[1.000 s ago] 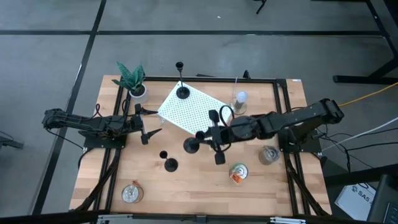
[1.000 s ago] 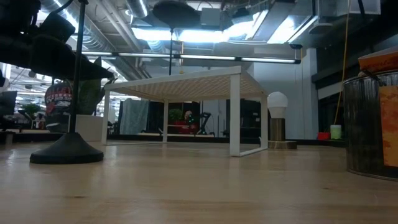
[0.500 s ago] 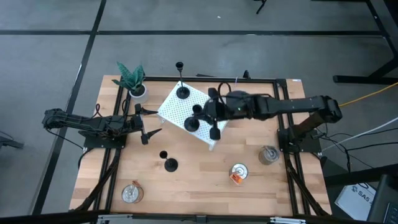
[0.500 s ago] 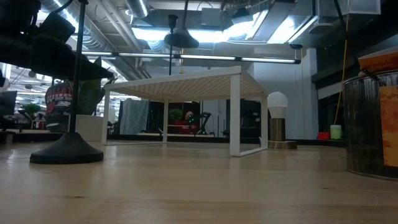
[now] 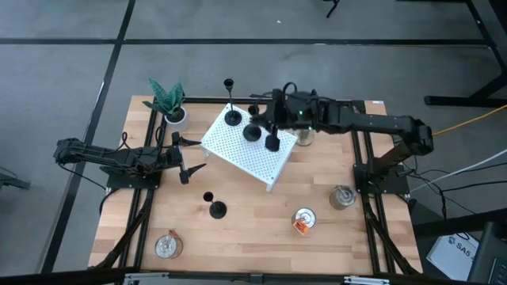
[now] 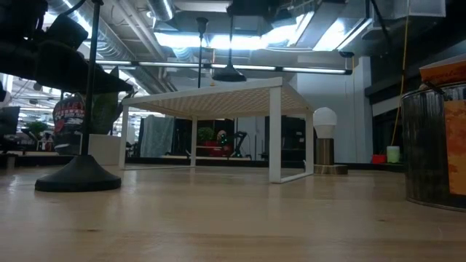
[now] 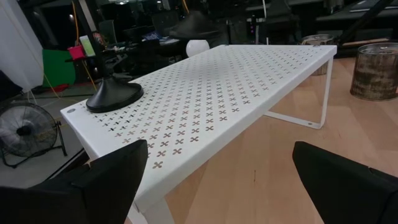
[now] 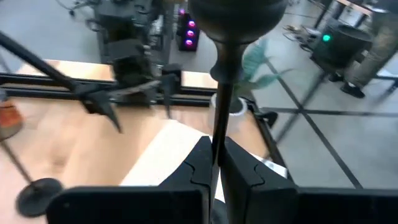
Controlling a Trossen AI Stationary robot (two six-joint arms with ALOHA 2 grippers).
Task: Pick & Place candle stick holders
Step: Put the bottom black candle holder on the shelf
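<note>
While the left pincer (image 5: 188, 162) waited near the surface's (image 5: 253, 229) left edge with fingers spread wide, one candle stick holder (image 5: 216, 208) stood toward the front-left and another (image 5: 232, 117) on the white perforated rack (image 5: 257, 152). The right pincer (image 5: 269, 131), clamped on a third holder's (image 5: 253, 131) thin stem, hung it over the rack toward the back edge, apparently for placing: matte black, round-based, small-cupped.

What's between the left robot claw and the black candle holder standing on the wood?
Only bare wooden table, seen from the high view, lies between the left gripper and that candle stick holder.
</note>
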